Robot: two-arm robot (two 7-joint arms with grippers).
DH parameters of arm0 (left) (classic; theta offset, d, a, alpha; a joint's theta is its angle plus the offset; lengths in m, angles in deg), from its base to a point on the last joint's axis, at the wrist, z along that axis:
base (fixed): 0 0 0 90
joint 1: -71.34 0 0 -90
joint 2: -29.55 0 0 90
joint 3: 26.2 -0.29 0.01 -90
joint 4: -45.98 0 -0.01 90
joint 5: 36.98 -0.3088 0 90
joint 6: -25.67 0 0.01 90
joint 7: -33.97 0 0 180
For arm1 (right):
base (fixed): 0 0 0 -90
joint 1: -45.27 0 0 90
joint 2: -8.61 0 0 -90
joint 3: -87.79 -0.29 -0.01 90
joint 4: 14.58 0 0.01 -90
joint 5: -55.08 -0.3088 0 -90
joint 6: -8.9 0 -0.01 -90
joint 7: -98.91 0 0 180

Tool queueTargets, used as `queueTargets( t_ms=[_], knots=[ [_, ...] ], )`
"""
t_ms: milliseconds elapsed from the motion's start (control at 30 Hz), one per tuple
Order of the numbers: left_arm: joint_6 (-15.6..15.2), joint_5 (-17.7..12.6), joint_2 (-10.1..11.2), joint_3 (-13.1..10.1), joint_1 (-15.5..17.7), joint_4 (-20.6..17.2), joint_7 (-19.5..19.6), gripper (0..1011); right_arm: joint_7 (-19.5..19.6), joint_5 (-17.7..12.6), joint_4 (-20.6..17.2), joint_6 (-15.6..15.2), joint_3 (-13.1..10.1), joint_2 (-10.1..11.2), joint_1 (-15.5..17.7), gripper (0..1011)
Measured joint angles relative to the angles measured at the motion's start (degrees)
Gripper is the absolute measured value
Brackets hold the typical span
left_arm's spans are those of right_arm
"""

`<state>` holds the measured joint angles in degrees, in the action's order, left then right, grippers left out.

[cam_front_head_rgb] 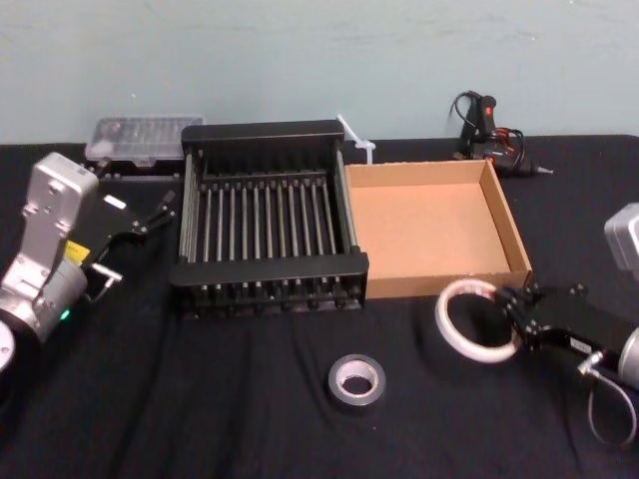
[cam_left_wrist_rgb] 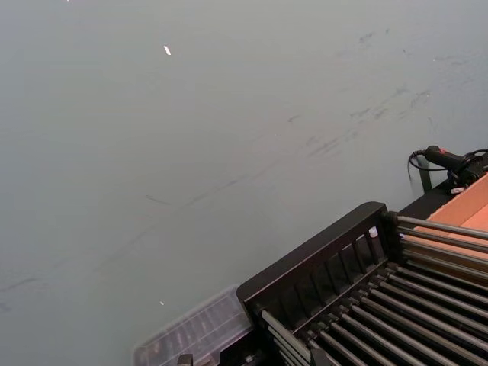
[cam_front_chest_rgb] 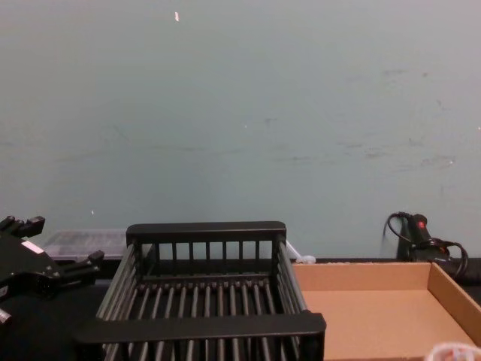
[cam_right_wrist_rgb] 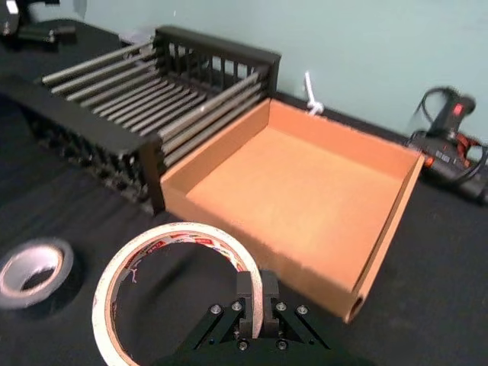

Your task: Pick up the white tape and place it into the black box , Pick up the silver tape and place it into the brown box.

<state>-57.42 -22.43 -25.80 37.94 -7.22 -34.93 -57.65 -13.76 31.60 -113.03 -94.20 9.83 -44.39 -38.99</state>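
While the right hand point(cam_front_head_rgb: 517, 321) clamps the white tape point(cam_front_head_rgb: 473, 320) upright before the brown box point(cam_front_head_rgb: 431, 230), left hand point(cam_front_head_rgb: 150, 216) apart — beside the black box point(cam_front_head_rgb: 265, 216)

Open black cloth point(cam_front_head_rgb: 200, 399) fronts the slatted black plastic basket point(cam_front_head_rgb: 268, 132) and shallow tan cardboard tray point(cam_front_head_rgb: 504, 215), which touch; both open-topped.

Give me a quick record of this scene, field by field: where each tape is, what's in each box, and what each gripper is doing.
white tape: held on edge by the right gripper, in front of the brown box
silver tape: flat on the table, in front of both boxes
black box: nothing in it
brown box: nothing in it
left gripper: open, raised left of the black box
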Motion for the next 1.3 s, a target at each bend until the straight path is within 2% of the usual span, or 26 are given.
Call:
queueTargets(
  t_ms=[167,367,633,933,1300],
  knots=[
    [0.0,0.0,0.0,0.0,0.0,0.0,0.0,1001,0.48,0.79,0.91,0.54,0.76,-1.0,-2.48,80],
    [0.0,0.0,0.0,0.0,0.0,0.0,0.0,1001,0.88,3.25,3.29,1.62,2.64,-2.79,-6.84,80],
    [0.0,0.0,0.0,0.0,0.0,0.0,0.0,1001,0.66,6.96,7.9,3.59,5.65,-6.43,-13.63,80],
    [0.0,0.0,0.0,0.0,0.0,0.0,0.0,1001,-0.69,9.31,12.43,4.77,8.29,-10.05,-19.62,80],
    [0.0,0.0,0.0,0.0,0.0,0.0,0.0,1001,-2.45,11.07,15.83,5.52,11.48,-13.24,-24.09,80]
  ],
)
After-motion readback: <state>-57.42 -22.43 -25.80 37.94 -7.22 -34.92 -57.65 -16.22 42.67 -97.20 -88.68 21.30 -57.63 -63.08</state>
